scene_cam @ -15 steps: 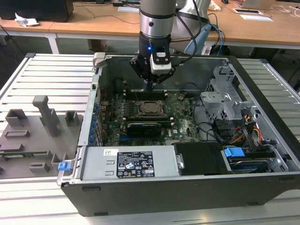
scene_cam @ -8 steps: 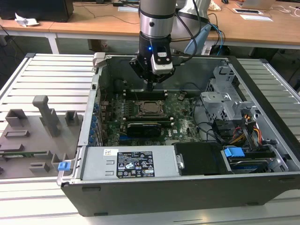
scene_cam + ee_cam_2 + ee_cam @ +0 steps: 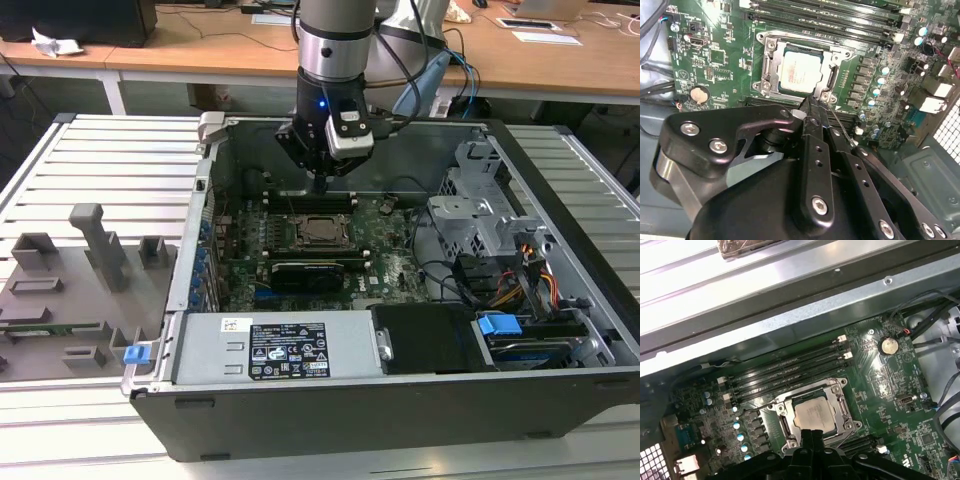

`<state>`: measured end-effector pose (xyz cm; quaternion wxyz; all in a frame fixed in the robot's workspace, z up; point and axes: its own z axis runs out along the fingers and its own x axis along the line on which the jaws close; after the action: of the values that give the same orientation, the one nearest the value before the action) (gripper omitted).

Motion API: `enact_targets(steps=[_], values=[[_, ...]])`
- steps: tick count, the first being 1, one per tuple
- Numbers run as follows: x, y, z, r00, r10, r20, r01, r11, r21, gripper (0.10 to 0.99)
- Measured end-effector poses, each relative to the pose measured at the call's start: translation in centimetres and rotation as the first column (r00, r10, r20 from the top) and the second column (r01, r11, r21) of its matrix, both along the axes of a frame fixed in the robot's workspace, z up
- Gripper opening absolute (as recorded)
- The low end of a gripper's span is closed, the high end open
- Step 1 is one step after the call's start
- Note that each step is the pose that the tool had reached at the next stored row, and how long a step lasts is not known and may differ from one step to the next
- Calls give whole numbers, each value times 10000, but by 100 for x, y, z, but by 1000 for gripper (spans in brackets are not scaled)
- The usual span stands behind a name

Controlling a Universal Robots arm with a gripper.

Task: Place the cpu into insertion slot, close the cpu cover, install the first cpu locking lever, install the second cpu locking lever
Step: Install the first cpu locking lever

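While poised just above the socket edge, hand point(image 3: 812, 107) w/ fingers together, gripping nothing. CPU point(image 3: 799, 70) already seated in insertion slot point(image 3: 838, 424), cover point(image 3: 827, 77) apparently down around it. Levers: can't tell if latched, likely still to do. Sits on board inside open PC case point(image 3: 560, 330).

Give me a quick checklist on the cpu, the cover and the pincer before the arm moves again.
1. cpu seated in the insertion slot: ok, lies flat in both wrist views.
2. cpu cover down around the chip: ok, frame surrounds it.
3. Locking levers latched: cannot tell.
4. pincer at the socket's edge: ok, tip beside the frame.
5. pincer carrying nothing: ok, fingers meet.
6. memory slots unobstructed: no, pincer hangs over some.
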<state>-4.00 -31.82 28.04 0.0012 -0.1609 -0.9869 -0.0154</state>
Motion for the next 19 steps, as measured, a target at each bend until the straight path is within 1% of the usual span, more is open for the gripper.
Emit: enact_targets(steps=[1,4,6,7,8,9,12,14,17,18,19], values=[[0,0,0,9998,217,0,-217,9998,0,106],[0,0,-1,9982,597,0,-597,9982,-3,106],[0,0,-2,9955,945,0,-945,9955,-3,106],[0,0,-3,9930,1178,0,-1178,9930,-4,106],[0,0,-4,9884,1518,0,-1518,9884,-4,106],[0,0,-6,9825,1862,0,-1862,9825,-3,106],[0,0,-10,9617,2741,0,-2741,9617,-4,106],[0,0,-11,9510,3091,-1,-3091,9510,-4,106],[0,0,-15,9318,3630,0,-3630,9318,-3,106],[0,0,-17,9247,3808,0,-3808,9247,-3,106],[0,0,-19,9144,4048,0,-4048,9144,-4,106]])
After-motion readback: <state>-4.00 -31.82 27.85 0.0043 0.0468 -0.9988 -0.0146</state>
